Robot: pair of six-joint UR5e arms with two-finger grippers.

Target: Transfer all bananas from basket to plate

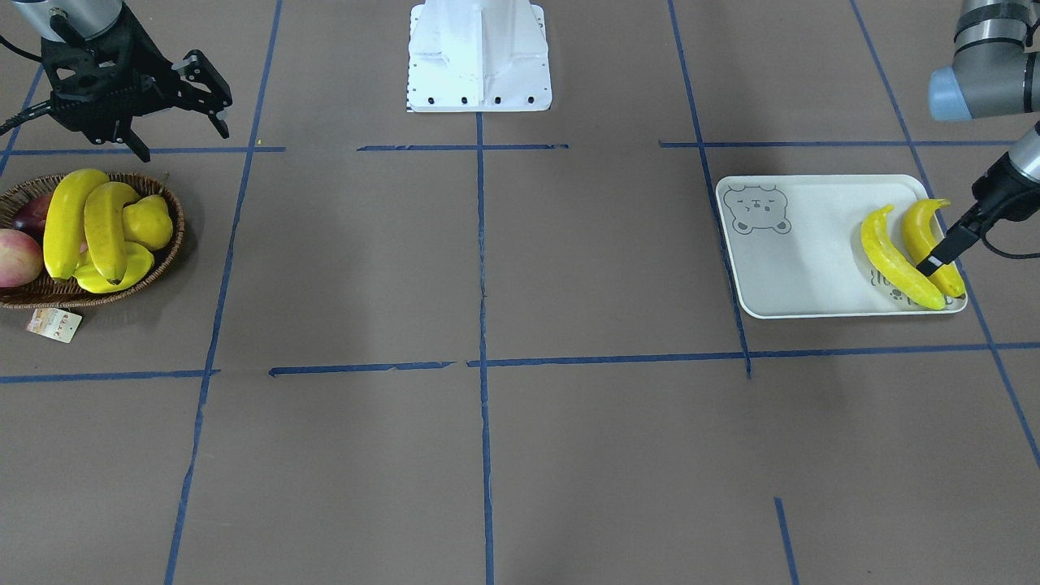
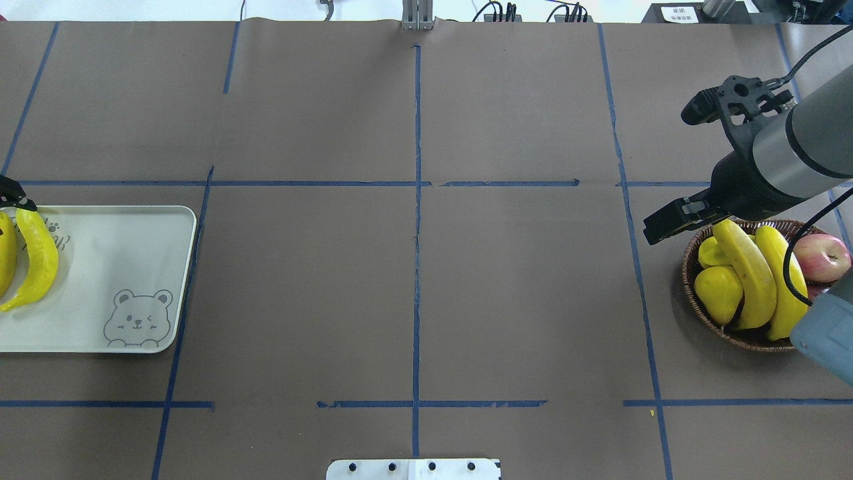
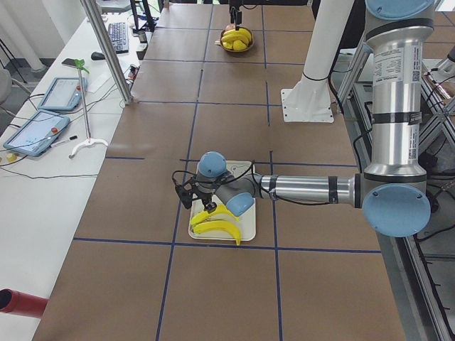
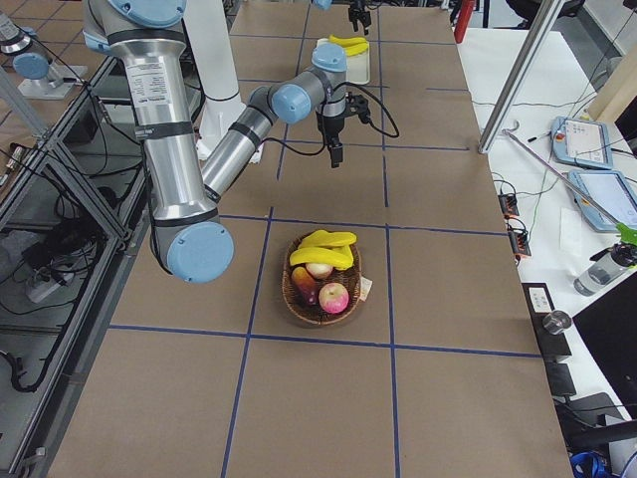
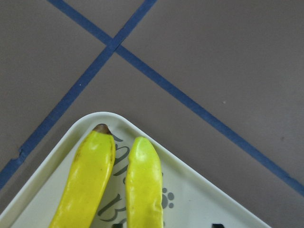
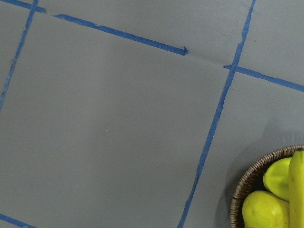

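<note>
Two bananas [image 1: 894, 260] [image 1: 922, 227] lie side by side on the pale bear plate [image 1: 796, 268], at the end away from the bear face. My left gripper [image 1: 934, 264] is low over them, one fingertip between the two, and looks open with nothing in it. The left wrist view shows both banana tips [image 5: 88, 180] [image 5: 142, 185] in the plate's corner [image 5: 199, 166]. Two more bananas [image 1: 65, 219] [image 1: 106, 227] lie on top in the wicker basket [image 1: 171, 244]. My right gripper [image 1: 183, 142] is open and empty, raised beside the basket on the robot's side.
The basket also holds a yellow pear [image 1: 146, 223], a star fruit [image 1: 106, 280] and a red apple [image 1: 16, 256]. A paper tag [image 1: 53, 323] lies by the basket. The robot's white base [image 1: 479, 57] stands at the table's middle edge.
</note>
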